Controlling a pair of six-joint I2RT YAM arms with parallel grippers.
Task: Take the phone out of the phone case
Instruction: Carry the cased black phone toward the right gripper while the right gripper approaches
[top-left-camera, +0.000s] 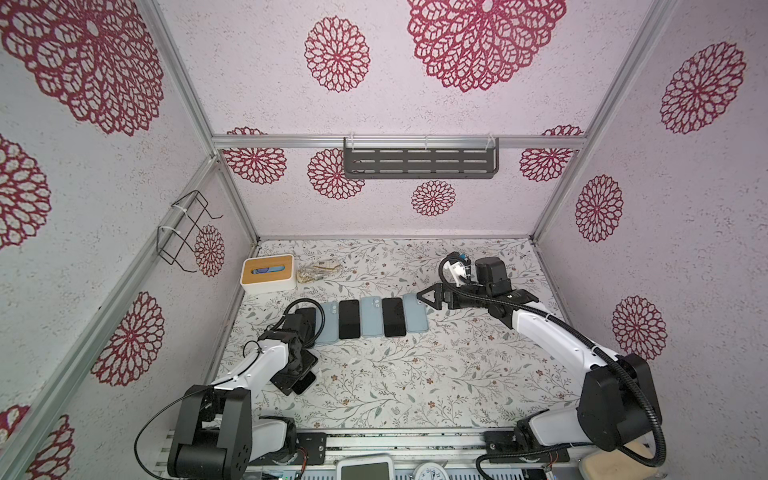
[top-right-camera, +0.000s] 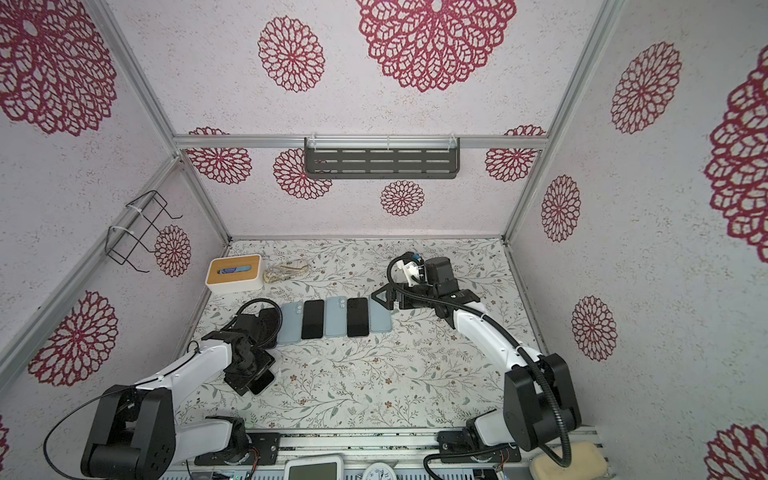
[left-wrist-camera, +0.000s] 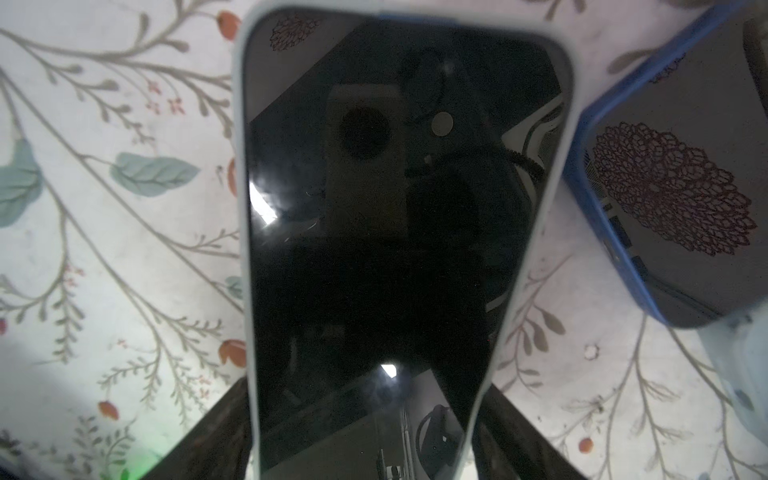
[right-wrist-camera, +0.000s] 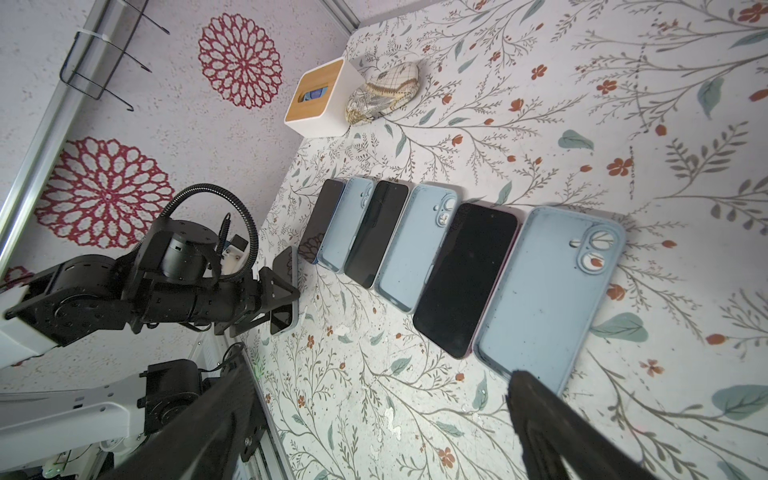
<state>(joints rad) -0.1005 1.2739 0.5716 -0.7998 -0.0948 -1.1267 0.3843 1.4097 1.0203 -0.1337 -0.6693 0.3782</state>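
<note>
Gripping a cased phone (left-wrist-camera: 374, 208) by its long sides, the left end effector (right-wrist-camera: 284, 307) holds it tilted up near the table's (top-left-camera: 415, 386) left edge, just beside a row (top-left-camera: 372, 318) of phones and empty cases. Over the row's right end, the right end effector (top-left-camera: 432, 298) hovers, jaws wide.

Soft, even light; top views bow at the edges. Left wrist view is blurred, with glare on the phone (left-wrist-camera: 374, 249).
</note>
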